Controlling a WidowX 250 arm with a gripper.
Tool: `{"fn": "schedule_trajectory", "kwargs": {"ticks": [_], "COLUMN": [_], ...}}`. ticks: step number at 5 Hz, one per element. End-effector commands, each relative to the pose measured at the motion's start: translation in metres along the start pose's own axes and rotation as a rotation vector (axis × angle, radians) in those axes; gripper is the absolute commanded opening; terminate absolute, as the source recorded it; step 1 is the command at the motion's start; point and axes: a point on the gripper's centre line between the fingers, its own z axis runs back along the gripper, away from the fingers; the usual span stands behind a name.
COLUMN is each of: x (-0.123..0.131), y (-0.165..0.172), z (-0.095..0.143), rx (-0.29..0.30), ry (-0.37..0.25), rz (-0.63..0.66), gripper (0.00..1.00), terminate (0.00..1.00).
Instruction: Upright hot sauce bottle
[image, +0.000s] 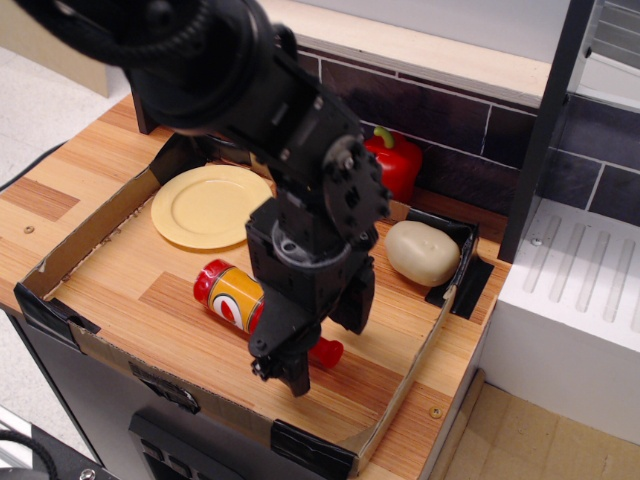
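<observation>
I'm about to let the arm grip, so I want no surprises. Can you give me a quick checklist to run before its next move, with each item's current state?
1. Hot sauce bottle lying on its side, not upright: ok, it needs righting.
2. Gripper over the bottle's neck end: ok, it hangs low there.
3. Jaw state: ok, they are open.
4. Contact with the bottle: cannot tell.
5. Room to stand the bottle: ok, bare wood lies around it in the cardboard tray.
6. Yellow plate, potato and red bell pepper apart from the bottle: ok.
</observation>
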Motion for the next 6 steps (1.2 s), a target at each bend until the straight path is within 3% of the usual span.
{"fn": "schedule_trajectory", "kwargs": {"ticks": [1, 3, 5, 6], "x": [-0.003, 0.001, 0.006, 0.006], "y": [-0.001, -0.002, -0.007, 0.001], "z": [-0.006, -0.004, 0.020, 0.040], "rx": [-0.001, 0.007, 0.038, 0.081], "ry": [-0.021, 0.029, 0.130, 0.294], "rz": [-0.005, -0.042, -0.093, -0.017], "gripper": [0.00, 0.00, 0.00, 0.00], "terminate": [0.00, 0.00, 0.00, 0.00]}}
